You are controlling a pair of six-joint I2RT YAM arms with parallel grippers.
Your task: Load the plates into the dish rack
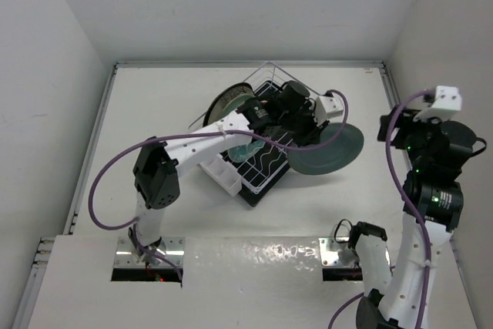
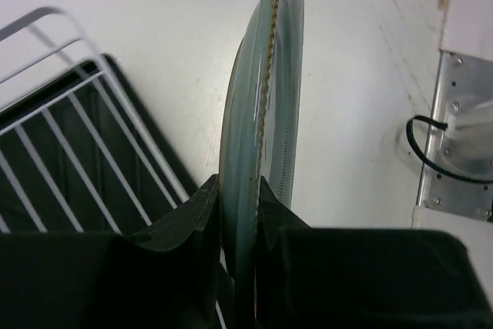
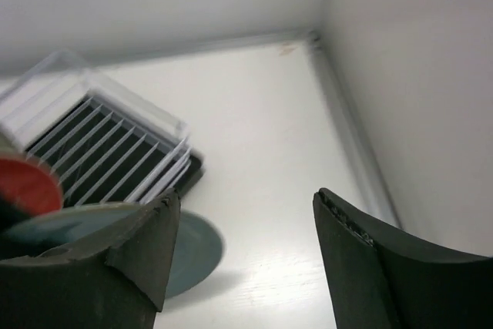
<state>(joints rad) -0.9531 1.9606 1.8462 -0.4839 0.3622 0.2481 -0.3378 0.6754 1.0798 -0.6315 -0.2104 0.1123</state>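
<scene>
Your left gripper (image 2: 237, 190): jaws clamped on pale green plate (image 2: 266, 113), edge-on by dish rack (image 2: 69, 105) | your right gripper (image 3: 246, 206): jaws spread wide, holding nothing.

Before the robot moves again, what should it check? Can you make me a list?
1. Left hand has a firm grip on the held plate: ok, it is clamped on the rim.
2. Held plate stands on edge, ready for a slot: ok, it shows edge-on in the left wrist view.
3. Held plate lines up with a gap in the dish rack: cannot tell, the rack sits off to one side.
4. Right hand is out of the way: ok, open, empty and apart from the rack.
5. Grey-teal plate is in the left hand: ok, held beside the rack.
</scene>
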